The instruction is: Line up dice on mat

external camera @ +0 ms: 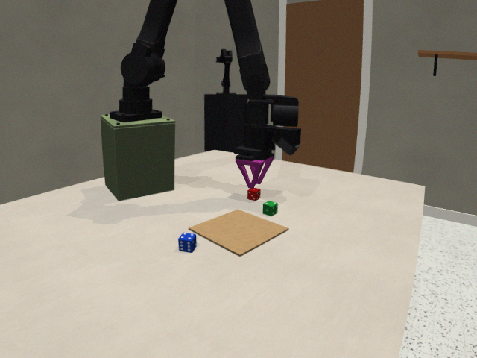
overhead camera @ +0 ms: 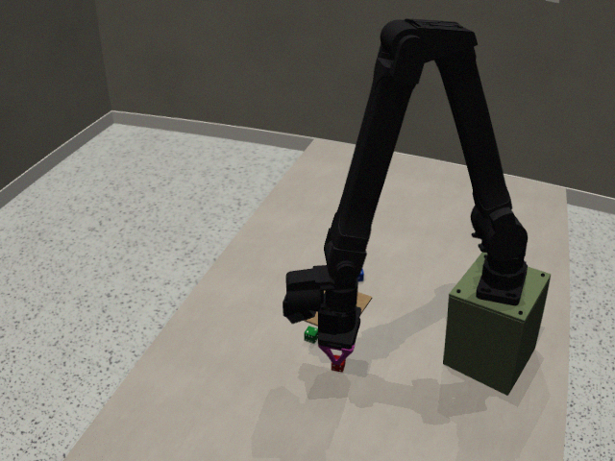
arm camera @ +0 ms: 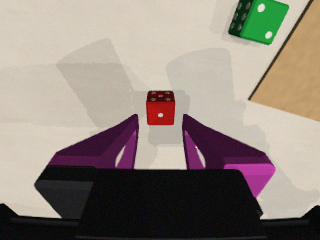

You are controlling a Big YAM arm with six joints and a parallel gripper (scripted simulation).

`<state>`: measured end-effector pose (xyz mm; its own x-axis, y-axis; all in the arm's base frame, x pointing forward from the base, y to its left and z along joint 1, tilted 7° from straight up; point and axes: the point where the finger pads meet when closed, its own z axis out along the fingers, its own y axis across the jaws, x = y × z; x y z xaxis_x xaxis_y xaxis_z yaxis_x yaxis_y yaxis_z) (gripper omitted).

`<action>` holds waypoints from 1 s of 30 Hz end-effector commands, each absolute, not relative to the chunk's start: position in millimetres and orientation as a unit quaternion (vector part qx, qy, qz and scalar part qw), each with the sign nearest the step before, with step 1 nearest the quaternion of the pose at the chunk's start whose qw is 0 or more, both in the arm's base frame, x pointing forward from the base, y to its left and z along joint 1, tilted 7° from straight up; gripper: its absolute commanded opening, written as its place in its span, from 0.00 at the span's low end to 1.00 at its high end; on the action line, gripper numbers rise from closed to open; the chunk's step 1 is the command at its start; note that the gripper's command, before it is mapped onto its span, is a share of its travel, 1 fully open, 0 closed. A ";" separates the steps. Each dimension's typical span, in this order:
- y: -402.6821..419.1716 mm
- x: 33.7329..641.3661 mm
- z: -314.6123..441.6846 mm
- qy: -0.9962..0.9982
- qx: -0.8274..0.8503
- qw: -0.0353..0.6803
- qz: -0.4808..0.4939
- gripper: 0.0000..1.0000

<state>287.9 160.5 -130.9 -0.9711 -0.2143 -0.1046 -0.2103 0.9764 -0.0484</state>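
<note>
A red die [overhead camera: 338, 366] [external camera: 253, 194] [arm camera: 160, 111] stands on the table with one pip on top. My gripper [overhead camera: 338, 361] [external camera: 255, 185] [arm camera: 160, 120] is partly open and points down just above it, with nothing held; in the wrist view the die shows between the fingertips. A green die [overhead camera: 310, 333] [external camera: 270, 208] [arm camera: 265, 21] with two pips on top lies on the table near the mat's corner. The tan mat [overhead camera: 364, 299] [external camera: 238, 231] [arm camera: 300, 75] lies flat. A blue die [overhead camera: 360, 276] [external camera: 187, 242], four on top, stands off the mat, partly hidden by the arm in the top view.
The robot's base stands on a green box [overhead camera: 486, 342] [external camera: 142, 159], on the right in the top view. The green die stands close to the red die, between it and the mat in the exterior view. The arm's shadows fall across the table.
</note>
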 end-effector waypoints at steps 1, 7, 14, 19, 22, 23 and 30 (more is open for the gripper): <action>163.7 298.6 -130.4 0.992 -0.106 0.061 -0.014 0.39; 163.7 298.6 -130.4 0.992 -0.106 0.061 -0.014 0.39; 163.7 298.6 -130.4 0.992 -0.106 0.061 -0.014 0.39; 163.6 298.6 -131.0 0.992 -0.106 0.061 -0.014 0.39; 165.1 301.8 -131.7 0.992 -0.105 0.066 -0.012 0.39; 165.4 302.5 -132.3 0.992 -0.105 0.066 -0.011 0.39; 164.1 302.2 -139.1 0.992 -0.105 0.065 -0.012 0.39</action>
<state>289.9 161.2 -135.6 -0.9707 -0.2143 -0.1089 -0.2103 0.9765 -0.0469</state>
